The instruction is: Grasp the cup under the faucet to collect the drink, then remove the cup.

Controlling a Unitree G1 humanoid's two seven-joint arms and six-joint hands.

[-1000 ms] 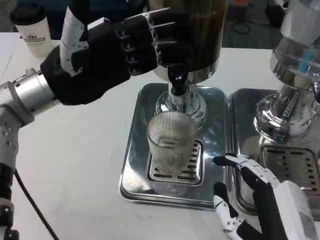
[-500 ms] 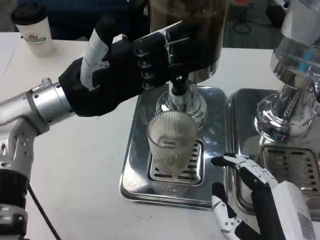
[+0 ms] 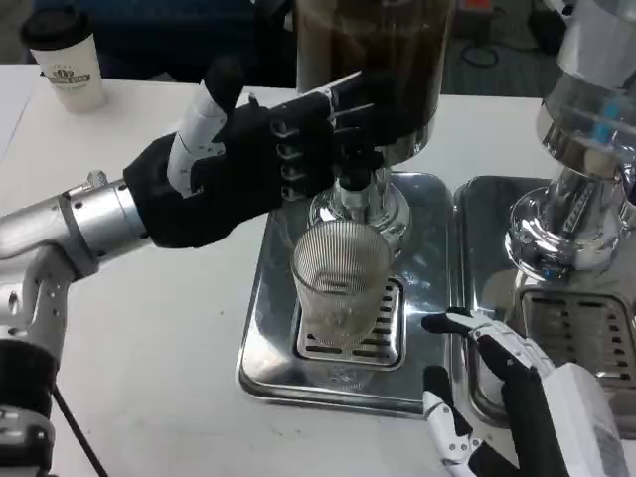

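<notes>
A clear ribbed cup [image 3: 341,281] stands at frame center on a shiny steel tray [image 3: 266,328], under the faucet [image 3: 354,171]. Left hand [image 3: 248,164] fingers spread at the faucet; right hand [image 3: 517,397], lower right, fingers apart, empty.

Left robot hand [image 3: 248,159] covers faucet [image 3: 353,164] lever; contact unclear. Right robot hand [image 3: 517,393] cut by bottom edge. Dispenser [image 3: 373,60] top cropped.

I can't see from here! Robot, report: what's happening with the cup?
Left hand at the faucet, holding nothing. Right hand open beside the tray. Cup under faucet, ungrasped. Nothing blocking.
</notes>
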